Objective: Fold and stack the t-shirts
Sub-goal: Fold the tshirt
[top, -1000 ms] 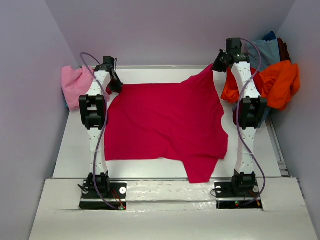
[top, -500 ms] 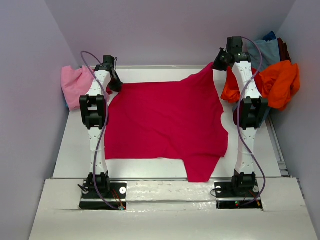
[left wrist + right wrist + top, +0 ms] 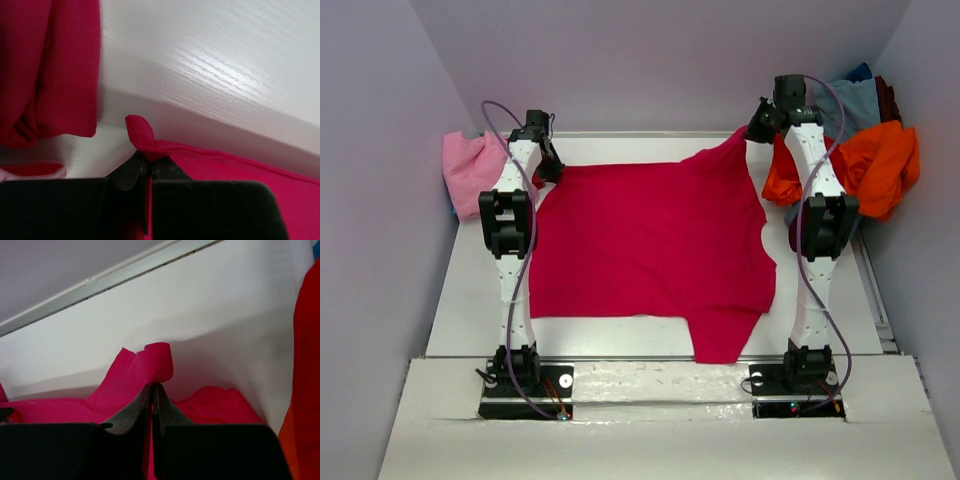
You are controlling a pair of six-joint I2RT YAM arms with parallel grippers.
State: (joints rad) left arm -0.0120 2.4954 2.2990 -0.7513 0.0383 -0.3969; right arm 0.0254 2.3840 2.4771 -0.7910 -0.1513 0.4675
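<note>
White table point(image 3: 460, 300) is carrying the crimson tee point(image 3: 650, 240), spread flat; L gripper point(image 3: 552, 172) is pinching its far-left corner, R gripper point(image 3: 756, 130) is clamping its far-right corner, lifting it.

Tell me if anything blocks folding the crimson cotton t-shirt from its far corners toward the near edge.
Nothing visible does. The left gripper and right gripper each pinch a far corner of the crimson cotton t-shirt; its spread surface is bare. The crumpled light pink t-shirt and crumpled orange t-shirt lie off to either side.
</note>
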